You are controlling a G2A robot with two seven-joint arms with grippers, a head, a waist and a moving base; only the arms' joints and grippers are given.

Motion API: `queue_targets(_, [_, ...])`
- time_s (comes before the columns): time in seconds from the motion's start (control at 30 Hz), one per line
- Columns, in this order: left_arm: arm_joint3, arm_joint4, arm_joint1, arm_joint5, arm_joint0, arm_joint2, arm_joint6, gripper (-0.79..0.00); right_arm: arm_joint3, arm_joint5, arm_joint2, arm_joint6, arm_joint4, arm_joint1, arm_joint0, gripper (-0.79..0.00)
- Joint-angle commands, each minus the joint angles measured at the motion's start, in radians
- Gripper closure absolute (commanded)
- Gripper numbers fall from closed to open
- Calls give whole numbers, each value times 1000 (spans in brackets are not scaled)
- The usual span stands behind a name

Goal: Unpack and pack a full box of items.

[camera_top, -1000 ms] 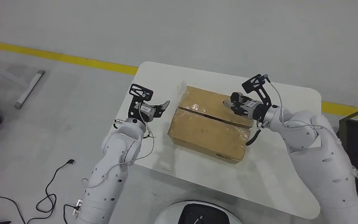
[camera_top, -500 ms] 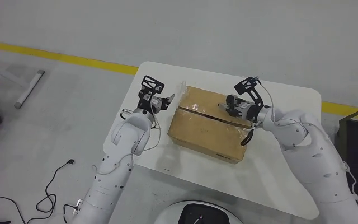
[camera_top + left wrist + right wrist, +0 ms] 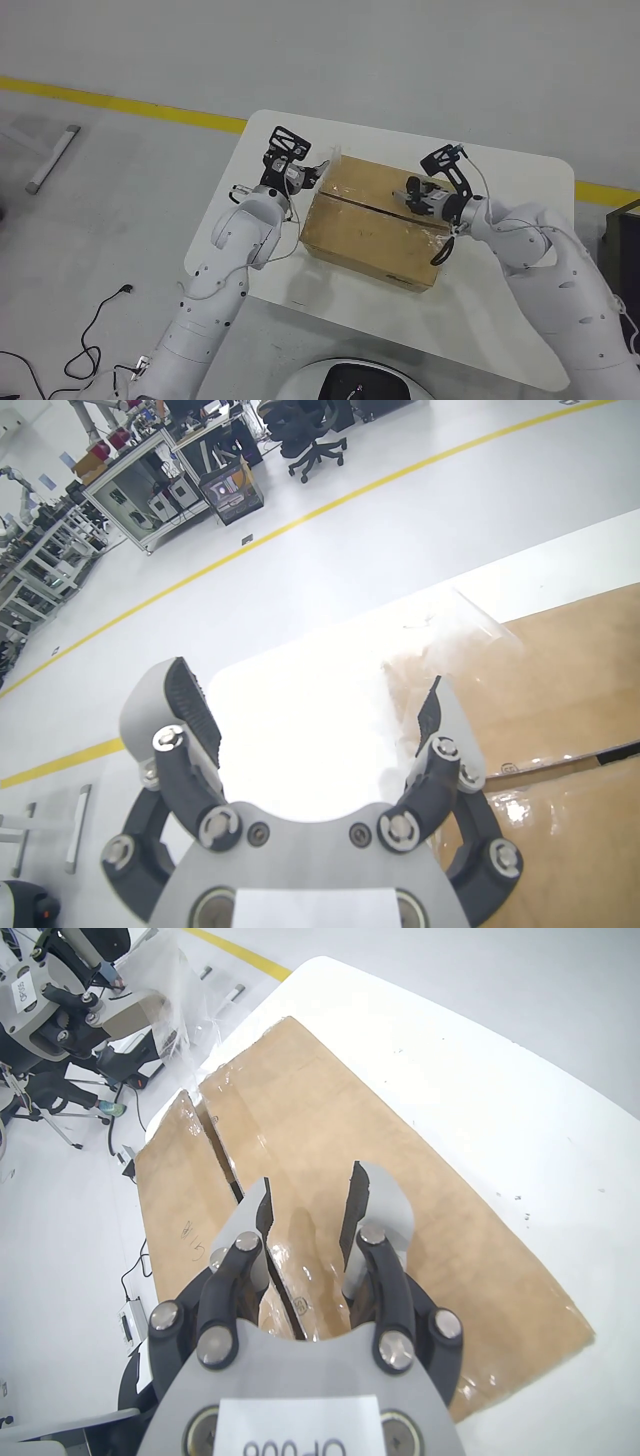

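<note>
- Black-padded left end effector [image 3: 306, 680]: spread wide, nothing between the pads; it sits at the far left corner of the cardboard box [image 3: 375, 225].
- Clear film strip [image 3: 475, 620] stands up from that box corner, just beside one finger. The film is see-through and washed out, so contact cannot be judged.
- Right end effector [image 3: 311, 1178]: partly open, gripping nothing, low over the top seam [image 3: 220, 1148]. One finger lines up with the dark gap between the flaps; whether it enters the gap is unclear.
- Box rests mid-bench [image 3: 500, 290], flaps down, contents hidden.
- Glossy tape along the seam.
</note>
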Motion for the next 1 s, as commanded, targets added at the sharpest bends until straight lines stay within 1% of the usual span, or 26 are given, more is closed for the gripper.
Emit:
queue_targets(0.0, [14, -6, -3, 17, -6, 2, 3, -785, -3, 2, 3, 0, 0, 1, -4, -348])
queue_targets(0.17, [43, -9, -14, 100, -24, 10, 38, -785, -12, 3, 11, 0, -1, 3, -16, -345])
queue_targets(0.27, [43, -18, -20, 140, -29, 9, 76, -785, -15, 3, 18, 2, 1, 4, -22, -348])
queue_targets(0.4, [50, -21, -24, 134, -37, 12, 87, -785, -21, 5, 23, 3, 1, 5, -29, -348])
queue_targets(0.63, [57, -95, -31, 65, -49, 10, 107, -785, -28, 8, 26, 2, 6, 6, -37, -348])
queue_targets(0.73, [53, -95, -30, 47, -49, 6, 107, -785, -28, 8, 28, 2, 10, 6, -39, -357])
queue_targets(0.87, [29, -65, -24, 44, -29, -14, 89, -785, -25, 5, 37, 3, 16, 7, -36, -366])
queue_targets(0.97, [-9, -20, -14, 60, 8, -47, 49, -785, -21, -2, 44, -1, 36, 7, -29, -369])
